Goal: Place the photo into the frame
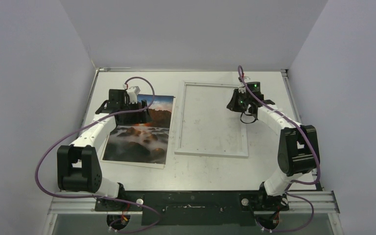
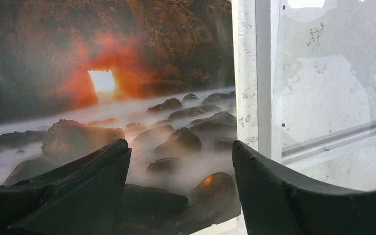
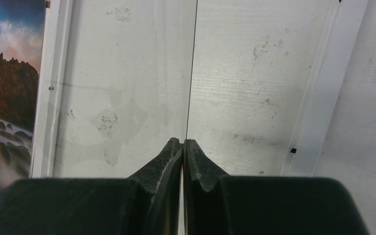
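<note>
The photo (image 1: 137,142) lies flat on the left of the table, its dark rocks, mist and orange glow filling the left wrist view (image 2: 127,73). The white frame (image 1: 180,122) lies just right of it, rail (image 2: 247,73) beside the print's edge. My left gripper (image 1: 139,115) hovers over the photo's upper half, open, nothing between its fingertips (image 2: 179,144). My right gripper (image 1: 235,103) sits over the frame's far right part, jaws shut (image 3: 183,141). A thin clear pane (image 3: 192,73), seen edge-on as a dark line, runs out from between them over the frame (image 3: 318,88).
Grey walls close in the white table (image 1: 215,171) on the left, back and right. Purple cables (image 1: 44,156) loop out beside the left arm and over the right arm. The arm bases stand on a dark rail at the near edge.
</note>
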### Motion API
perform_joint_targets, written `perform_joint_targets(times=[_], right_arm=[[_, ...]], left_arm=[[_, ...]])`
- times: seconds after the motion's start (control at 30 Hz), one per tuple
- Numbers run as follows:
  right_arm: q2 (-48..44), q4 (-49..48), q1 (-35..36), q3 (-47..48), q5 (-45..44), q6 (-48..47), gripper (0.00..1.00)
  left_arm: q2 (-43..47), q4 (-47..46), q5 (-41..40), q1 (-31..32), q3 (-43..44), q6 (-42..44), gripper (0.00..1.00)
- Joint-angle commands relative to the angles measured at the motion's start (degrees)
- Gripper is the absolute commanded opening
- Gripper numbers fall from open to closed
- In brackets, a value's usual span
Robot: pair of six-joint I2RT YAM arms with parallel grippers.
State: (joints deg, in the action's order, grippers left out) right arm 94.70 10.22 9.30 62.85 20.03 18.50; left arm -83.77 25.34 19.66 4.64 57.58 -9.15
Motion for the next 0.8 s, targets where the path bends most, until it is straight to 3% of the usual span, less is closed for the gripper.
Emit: perform_joint_targets(times=[0.0,0.77], right_arm=[[-2.65,-4.66,-0.34,-0.56,0.18,-1.75,0.05],[3.69,0.21,-0.41,7.32,3.33,-9.36,0.05]], left_arm=[[1.96,-0.47,1.06,-0.16,0.03,0.8,0.74],[1.72,0.27,1.21,0.23,-0.24,1.02,0.73]])
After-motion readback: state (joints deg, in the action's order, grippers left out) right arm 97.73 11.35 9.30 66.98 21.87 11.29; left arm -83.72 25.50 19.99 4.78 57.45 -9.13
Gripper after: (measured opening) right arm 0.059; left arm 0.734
